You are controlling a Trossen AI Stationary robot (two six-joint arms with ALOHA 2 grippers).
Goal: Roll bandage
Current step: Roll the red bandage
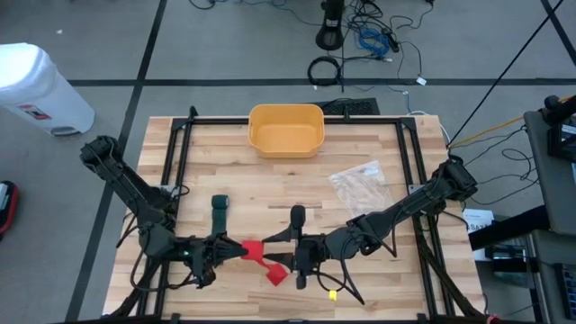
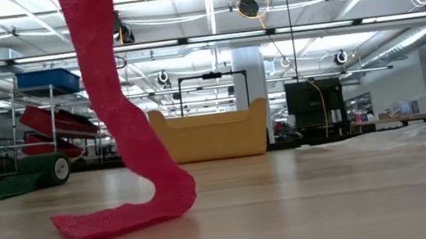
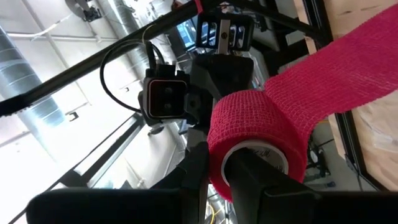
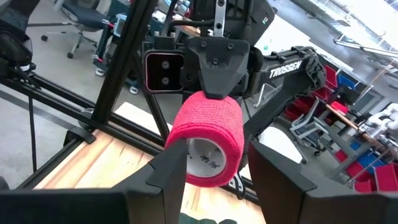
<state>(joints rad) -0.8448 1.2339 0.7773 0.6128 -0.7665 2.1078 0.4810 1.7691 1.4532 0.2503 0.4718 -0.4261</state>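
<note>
A red bandage roll hangs above the table's near middle, held between my two grippers. My left gripper comes at it from the left and my right gripper from the right. The roll's white core shows in both wrist views. Its loose strip drops to the table, where the free end lies flat. A dark green bandage lies partly unrolled farther back on the left. My left gripper pinches the roll's wall at one open end: one finger reaches into the white core, the other lies outside on the red wrap. The fingers come in level, along the roll's axis. The roll is lifted clear. My right gripper has a finger on each side of the roll's red outer wrap, at the other open end. The fingers come in level from the table's right, along the roll's axis. The roll sits level between them, clear of the table, with its strip hanging slack below.
A yellow bin stands at the far middle of the table. A clear plastic bag lies right of centre. A black frame runs along the table's sides. A white can stands on the floor at far left.
</note>
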